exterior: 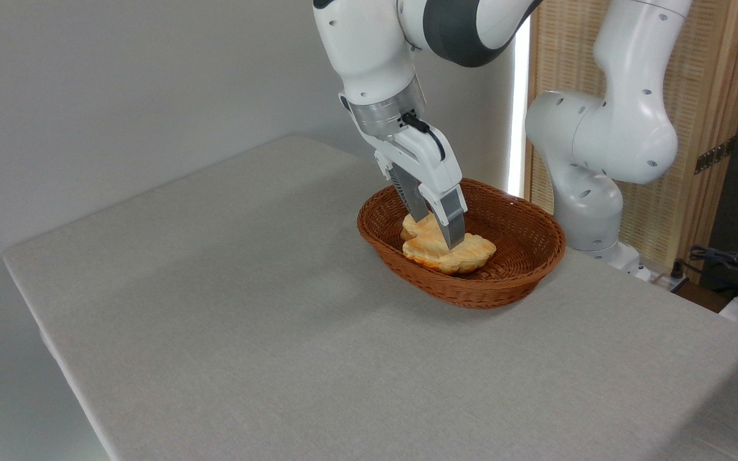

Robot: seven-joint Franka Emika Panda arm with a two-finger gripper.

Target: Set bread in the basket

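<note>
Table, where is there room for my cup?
The grey table is bare all along the left and front, from the wicker basket out to the edges. It is crowded inside the basket, where the pincer reaches down onto the bread, and behind it by the robot's base.

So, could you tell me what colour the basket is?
Brown woven wicker basket, in the camera view.

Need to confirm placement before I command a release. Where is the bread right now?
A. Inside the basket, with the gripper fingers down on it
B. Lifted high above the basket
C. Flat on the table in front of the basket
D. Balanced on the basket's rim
A: the bread lies on the floor of the basket, with the gripper reaching down inside around it.
</note>
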